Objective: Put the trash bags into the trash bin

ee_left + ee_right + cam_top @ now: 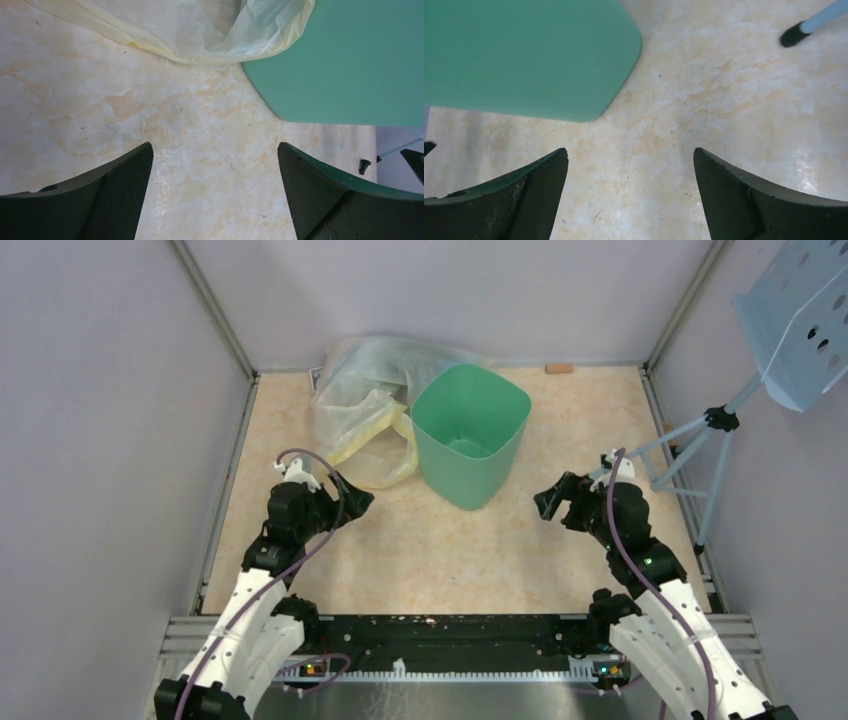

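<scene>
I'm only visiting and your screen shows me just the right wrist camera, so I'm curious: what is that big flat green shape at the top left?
Observer: From above, that is one side wall of a mint-green trash bin, standing upright on the table with its mouth open.
Operator: Is anything lying near it that I can't see from here?
Observer: Yes, a crumpled clear plastic bag with a yellow tint lies against the bin on the left arm's side, toward the back of the table.
</scene>
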`<state>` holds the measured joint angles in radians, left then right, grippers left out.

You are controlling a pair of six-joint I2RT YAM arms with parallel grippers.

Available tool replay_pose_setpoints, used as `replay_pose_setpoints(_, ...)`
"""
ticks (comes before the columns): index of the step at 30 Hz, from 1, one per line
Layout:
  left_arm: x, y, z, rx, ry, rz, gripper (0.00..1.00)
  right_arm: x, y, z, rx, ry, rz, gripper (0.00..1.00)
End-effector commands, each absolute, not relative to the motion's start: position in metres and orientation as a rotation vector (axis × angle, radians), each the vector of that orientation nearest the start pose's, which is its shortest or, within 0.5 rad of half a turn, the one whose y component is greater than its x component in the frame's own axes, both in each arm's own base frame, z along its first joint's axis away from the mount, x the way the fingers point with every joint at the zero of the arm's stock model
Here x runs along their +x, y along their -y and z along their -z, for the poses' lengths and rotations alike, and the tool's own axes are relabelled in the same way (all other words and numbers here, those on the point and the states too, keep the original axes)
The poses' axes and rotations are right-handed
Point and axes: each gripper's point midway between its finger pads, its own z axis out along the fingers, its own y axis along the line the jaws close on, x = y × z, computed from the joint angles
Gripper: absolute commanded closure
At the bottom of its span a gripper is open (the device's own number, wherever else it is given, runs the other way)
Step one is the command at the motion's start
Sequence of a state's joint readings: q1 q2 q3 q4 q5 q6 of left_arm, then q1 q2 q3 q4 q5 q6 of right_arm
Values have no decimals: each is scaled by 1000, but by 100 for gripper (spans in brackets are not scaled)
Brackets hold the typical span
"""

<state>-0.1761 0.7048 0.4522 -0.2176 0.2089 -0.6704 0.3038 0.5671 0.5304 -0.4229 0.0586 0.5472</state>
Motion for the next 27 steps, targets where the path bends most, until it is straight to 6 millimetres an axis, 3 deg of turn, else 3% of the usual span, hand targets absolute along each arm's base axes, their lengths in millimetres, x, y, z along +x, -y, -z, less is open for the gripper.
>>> replay_pose_setpoints(1, 260, 108, -154, -373, -2047, 734, 1, 231, -129, -188, 36, -1984, -716, 5)
replay_pose_setpoints(5, 263, 107, -158, -328, -2035, 709, 1, 223, -157, -192, -76, -1912, -904, 5)
replay_pose_setpoints(10, 273, 99, -177, -276, -1990, 637, 1, 226, -177, -194, -142, -1835, -957, 5)
replay_pose_setpoints(20, 307, 64, -216, -350, -1900, 396, 1, 256, -234, -182, -132, -1692, -734, 5)
replay_pose_setpoints(24, 326, 45, -228, -351, -1906, 245, 1, 276, -245, -179, -55, -1670, -649, 5)
replay_pose_setpoints(27, 344, 39, -230, -335, -1927, 166, 1, 296, -242, -178, 43, -1657, -567, 5)
